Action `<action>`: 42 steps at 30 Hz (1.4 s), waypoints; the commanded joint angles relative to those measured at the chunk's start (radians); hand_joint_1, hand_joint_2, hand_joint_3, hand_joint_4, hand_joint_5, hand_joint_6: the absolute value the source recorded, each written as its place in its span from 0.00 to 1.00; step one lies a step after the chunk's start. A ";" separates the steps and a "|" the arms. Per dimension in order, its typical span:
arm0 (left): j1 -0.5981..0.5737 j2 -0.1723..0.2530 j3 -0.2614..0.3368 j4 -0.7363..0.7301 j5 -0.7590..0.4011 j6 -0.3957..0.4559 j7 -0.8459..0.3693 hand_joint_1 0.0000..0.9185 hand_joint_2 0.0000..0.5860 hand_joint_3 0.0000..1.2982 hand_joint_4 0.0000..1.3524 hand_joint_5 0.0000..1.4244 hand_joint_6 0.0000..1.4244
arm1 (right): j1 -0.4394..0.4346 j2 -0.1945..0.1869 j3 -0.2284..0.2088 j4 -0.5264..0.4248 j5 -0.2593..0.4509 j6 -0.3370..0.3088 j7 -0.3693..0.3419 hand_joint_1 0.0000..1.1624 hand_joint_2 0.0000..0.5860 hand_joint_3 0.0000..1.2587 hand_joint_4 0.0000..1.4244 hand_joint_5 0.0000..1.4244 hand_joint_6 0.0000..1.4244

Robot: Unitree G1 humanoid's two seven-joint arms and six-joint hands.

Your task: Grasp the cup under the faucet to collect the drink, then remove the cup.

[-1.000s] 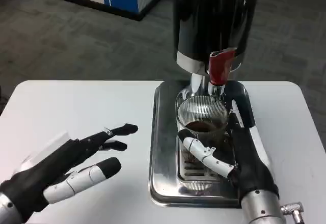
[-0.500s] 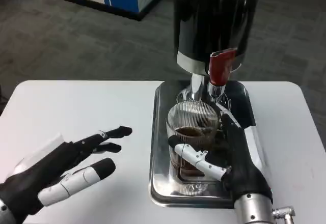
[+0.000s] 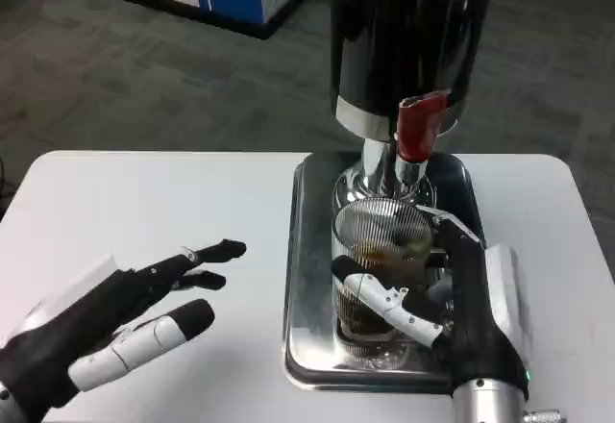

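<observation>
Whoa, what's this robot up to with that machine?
It is getting a drink. Its right hand grips a ribbed glass cup partly filled with dark liquid, on the metal drip tray just in front of the dispenser's red-handled faucet. The left hand waits over the white table, fingers spread, holding nothing. The cup is not yet clear of the tray.

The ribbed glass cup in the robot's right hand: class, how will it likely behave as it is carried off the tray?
The cup looks like clear ribbed glass, so probably rigid and breakable. It holds dark drink, so tilting may slosh or spill it. The right hand grips it around the side; the ribs may reduce slipping.
</observation>
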 commanded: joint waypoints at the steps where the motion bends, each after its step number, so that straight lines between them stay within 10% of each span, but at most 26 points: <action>1: -0.008 0.008 0.000 0.011 -0.003 -0.006 -0.003 0.00 0.11 0.14 0.07 0.13 0.07 | 0.018 0.025 -0.005 -0.001 -0.010 -0.045 -0.042 0.69 0.34 0.56 0.64 0.78 0.84; 14: -0.088 0.001 -0.016 0.040 0.002 -0.003 0.001 0.00 0.12 0.14 0.07 0.12 0.07 | 0.093 -0.008 -0.060 -0.130 0.012 -0.123 -0.032 0.73 0.28 0.76 0.82 0.99 1.00; 42: -0.141 0.002 -0.031 -0.085 0.006 0.039 0.008 0.00 0.11 0.14 0.06 0.12 0.07 | 0.352 -0.128 -0.232 -0.532 0.137 -0.145 0.256 0.74 0.29 0.84 0.90 1.00 1.00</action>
